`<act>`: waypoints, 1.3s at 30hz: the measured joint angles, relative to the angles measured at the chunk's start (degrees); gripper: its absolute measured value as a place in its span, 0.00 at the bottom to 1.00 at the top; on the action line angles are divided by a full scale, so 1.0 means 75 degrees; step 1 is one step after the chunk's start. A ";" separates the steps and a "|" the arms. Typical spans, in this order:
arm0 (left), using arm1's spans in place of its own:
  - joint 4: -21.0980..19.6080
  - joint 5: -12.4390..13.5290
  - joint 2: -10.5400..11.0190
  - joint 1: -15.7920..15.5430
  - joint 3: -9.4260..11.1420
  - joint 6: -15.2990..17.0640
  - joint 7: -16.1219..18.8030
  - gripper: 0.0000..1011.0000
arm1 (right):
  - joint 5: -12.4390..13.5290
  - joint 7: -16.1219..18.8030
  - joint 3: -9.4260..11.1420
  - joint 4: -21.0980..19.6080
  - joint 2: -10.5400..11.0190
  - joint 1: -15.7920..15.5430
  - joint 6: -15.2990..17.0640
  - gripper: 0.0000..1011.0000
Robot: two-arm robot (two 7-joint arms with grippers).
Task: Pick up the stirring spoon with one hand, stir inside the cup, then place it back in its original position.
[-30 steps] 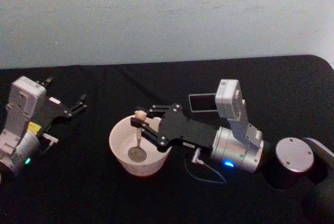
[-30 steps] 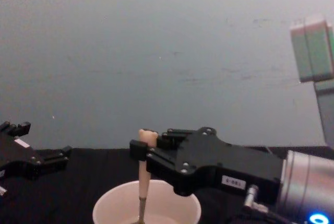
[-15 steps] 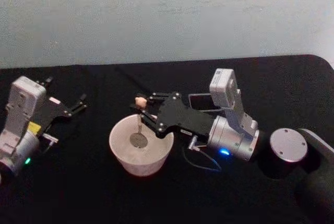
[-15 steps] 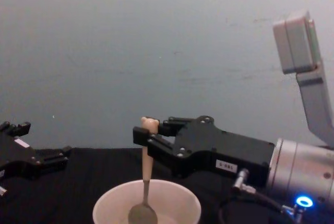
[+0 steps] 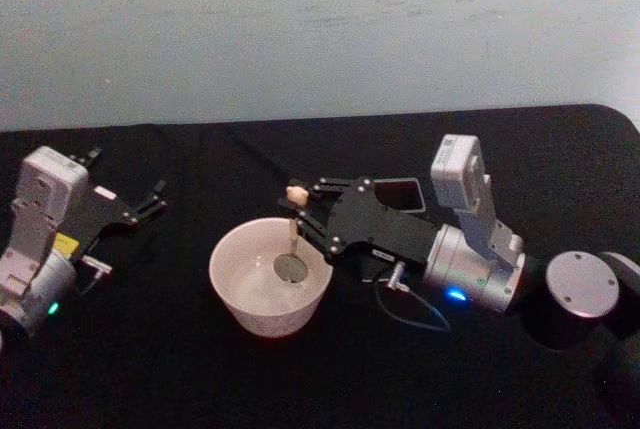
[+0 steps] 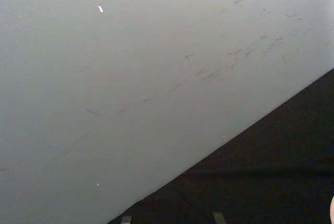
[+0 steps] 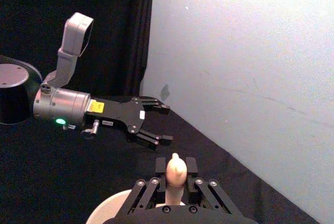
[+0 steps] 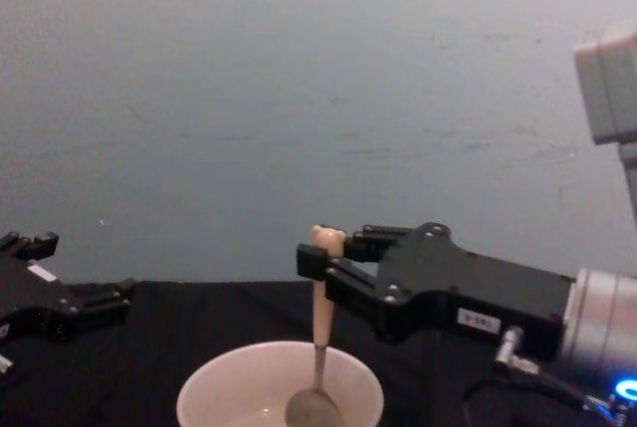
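The right gripper [image 5: 300, 209] was clamped on the beige handle of the stirring spoon [image 8: 320, 318], holding it upright. The metal bowl was inside the cup [image 5: 248, 294], toward its 3 o'clock side. The left gripper [image 5: 125, 177] rested with fingers spread at the cup's 9 o'clock, well apart.

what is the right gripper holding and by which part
The right gripper holds the spoon by the top of its handle, just below the bear head; the bowl hangs inside the cup. The left gripper is open and empty.
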 joint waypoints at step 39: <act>0.0000 0.0000 0.0000 0.0000 0.0000 0.0000 0.0000 0.99 | 0.0075 0.0124 -0.0286 0.0255 -0.0319 0.0265 0.0026 0.21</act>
